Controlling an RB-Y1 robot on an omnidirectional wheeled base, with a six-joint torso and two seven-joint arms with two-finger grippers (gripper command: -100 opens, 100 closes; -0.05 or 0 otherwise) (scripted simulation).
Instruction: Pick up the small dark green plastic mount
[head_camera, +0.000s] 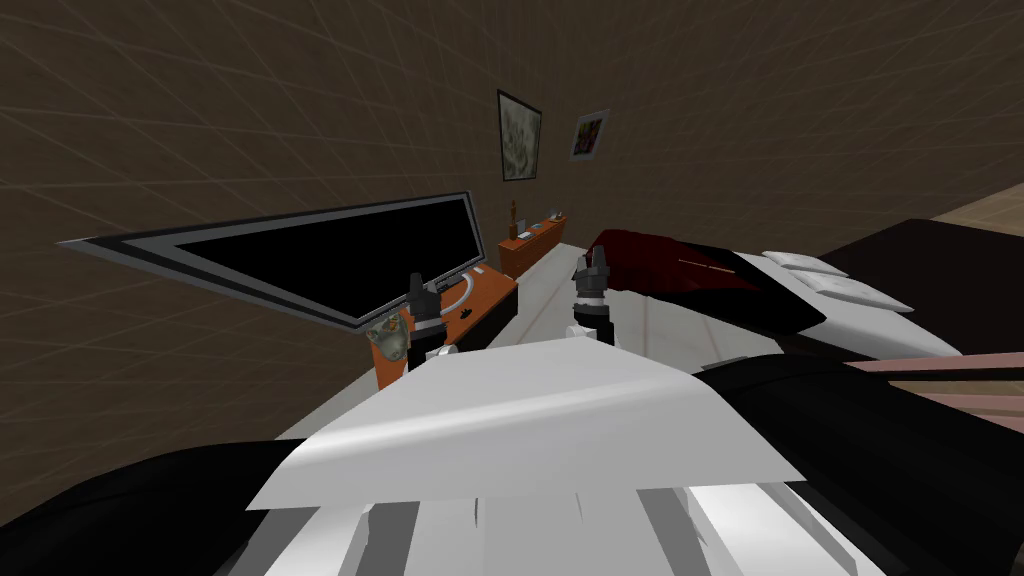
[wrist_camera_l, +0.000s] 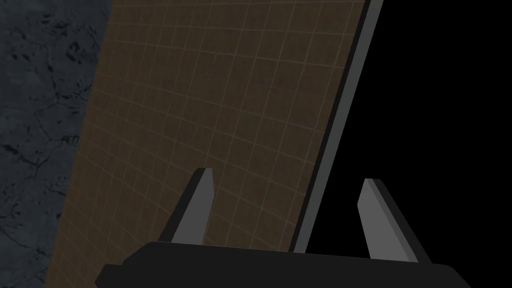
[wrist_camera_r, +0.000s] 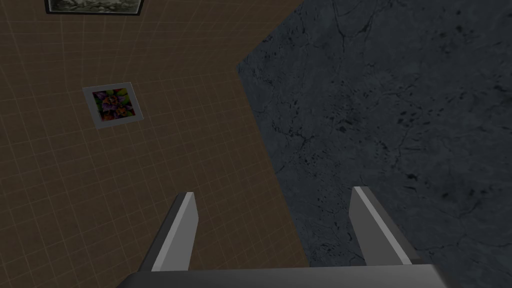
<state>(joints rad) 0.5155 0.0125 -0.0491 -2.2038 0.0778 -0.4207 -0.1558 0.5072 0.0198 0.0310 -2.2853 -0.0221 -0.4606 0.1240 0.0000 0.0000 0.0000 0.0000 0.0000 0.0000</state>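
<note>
I hold my left fingers (head_camera: 415, 283) up over the near end of a long orange worktop (head_camera: 497, 287) that runs along a brown gridded wall (head_camera: 250, 120). They stand wide apart with nothing between them. Just past them a broad black flat screen in a grey frame (head_camera: 340, 255) rises from the worktop, and the frame's edge passes between the two fingers in the left wrist view. Close beside these fingers a pale curved foot (head_camera: 458, 292) sits on the orange top. Next to it lies a small dark piece (head_camera: 466, 313), which may be the dark green plastic mount, but it is too small for me to tell. A mottled grey-green lump (head_camera: 388, 336) sits by my left wrist.

My right fingers (head_camera: 591, 262) are raised above the white floor (head_camera: 560, 270), also wide apart and holding nothing. Far beyond them a second orange cabinet (head_camera: 530, 243) carries a few small items, below two framed wall pictures (head_camera: 520, 137). Off to the right of these fingers lies a bed with a dark red and black cover (head_camera: 690, 270) and white pillows (head_camera: 830, 285).
</note>
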